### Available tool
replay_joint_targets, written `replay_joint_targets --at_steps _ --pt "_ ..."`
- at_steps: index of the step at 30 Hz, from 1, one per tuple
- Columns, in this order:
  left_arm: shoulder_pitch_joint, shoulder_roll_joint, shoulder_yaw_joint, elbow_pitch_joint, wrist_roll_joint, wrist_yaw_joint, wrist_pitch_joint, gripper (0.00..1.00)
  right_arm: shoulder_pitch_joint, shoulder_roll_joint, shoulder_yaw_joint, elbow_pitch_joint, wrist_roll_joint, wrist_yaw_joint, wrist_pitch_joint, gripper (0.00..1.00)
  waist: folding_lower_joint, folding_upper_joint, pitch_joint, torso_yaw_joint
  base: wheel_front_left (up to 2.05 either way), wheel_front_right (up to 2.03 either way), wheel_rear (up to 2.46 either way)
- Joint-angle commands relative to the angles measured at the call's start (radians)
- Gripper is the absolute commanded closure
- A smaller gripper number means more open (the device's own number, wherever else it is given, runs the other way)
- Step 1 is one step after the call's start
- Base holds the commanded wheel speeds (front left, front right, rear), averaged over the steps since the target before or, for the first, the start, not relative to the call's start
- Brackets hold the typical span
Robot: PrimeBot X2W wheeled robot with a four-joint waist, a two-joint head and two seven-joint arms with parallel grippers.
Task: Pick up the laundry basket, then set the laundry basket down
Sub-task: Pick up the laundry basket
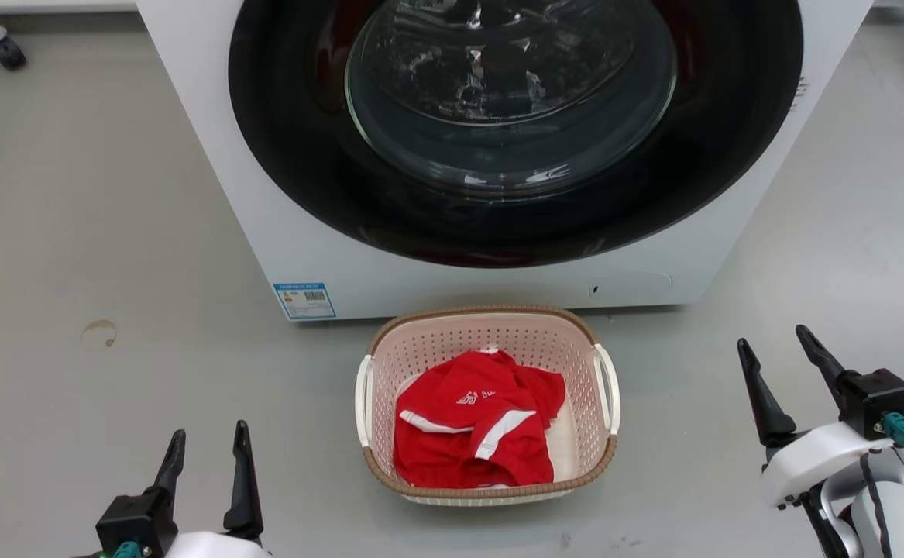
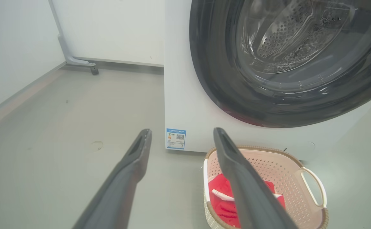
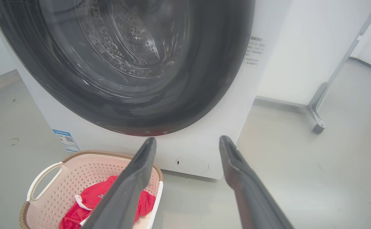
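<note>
left gripper (image 1: 209, 431): fingers spread, empty, left of the laundry basket (image 1: 490, 311), clear of it | right gripper (image 1: 771, 337): fingers spread, empty, well right of the laundry basket, tips leaning toward it

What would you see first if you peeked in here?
The big white washing machine with its round dark door stands at the back. On the floor before it sits the pink laundry basket holding bright red clothing. The open left gripper and right gripper flank it, touching nothing.
</note>
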Motion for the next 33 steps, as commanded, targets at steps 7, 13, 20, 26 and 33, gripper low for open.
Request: replay_joint_targets --at_steps 7,13,20,26,33 --pt "-0.116 -0.017 0.013 0.012 -0.016 -0.023 -0.031 0.0 -0.062 -0.022 0.017 -0.04 0.005 0.004 -0.015 0.0 0.0 0.0 0.166 0.022 0.0 0.0 0.0" --pt "-0.18 -0.04 0.005 0.054 -0.022 -0.048 -0.045 0.0 -0.071 -0.022 0.009 -0.06 0.01 0.004 -0.015 0.0 0.0 0.0 0.275 0.036 0.0 0.0 0.0" --pt "-0.268 -0.071 0.001 0.137 -0.038 -0.099 -0.053 0.0 -0.084 -0.022 0.004 -0.062 0.028 0.004 -0.015 0.0 0.0 0.0 0.402 0.057 0.0 0.0 0.0" --pt "-0.326 -0.097 -0.002 0.179 -0.035 -0.144 -0.054 0.0 -0.091 -0.022 0.007 -0.046 0.036 0.004 -0.015 0.0 0.0 0.0 0.496 0.072 0.0 0.0 0.0" --pt "-0.364 -0.11 -0.024 0.206 -0.029 -0.171 -0.054 0.0 -0.103 -0.022 0.008 -0.042 0.035 0.004 -0.015 0.0 0.0 0.0 0.578 0.085 0.0 0.0 0.0"
